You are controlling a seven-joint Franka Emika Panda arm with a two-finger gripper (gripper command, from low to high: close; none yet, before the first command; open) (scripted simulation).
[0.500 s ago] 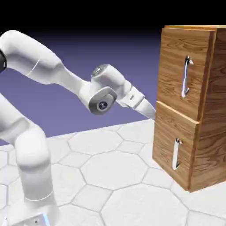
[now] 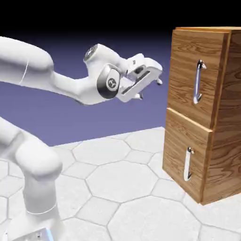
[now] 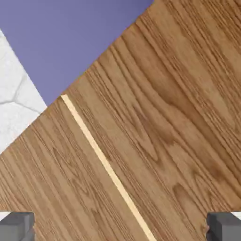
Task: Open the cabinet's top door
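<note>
Waiting before the cabinet [image 2: 225,136], the gripper [image 2: 150,90] spreads its fingers wide with nothing between them, well short of the top handle [image 2: 197,82]; the top door [image 2: 181,70] sits shut, above the lower door [image 2: 184,134], towards the exterior view's right. Nothing of the opening looks done to me: reaching the handle, gripping it and swinging the door out all remain

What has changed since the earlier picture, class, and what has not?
The hand moved up and back from the cabinet, turning so its fingers show, spread open. Nothing was visibly taken hold of or let go. Both doors stayed closed, their handles in place.
</note>
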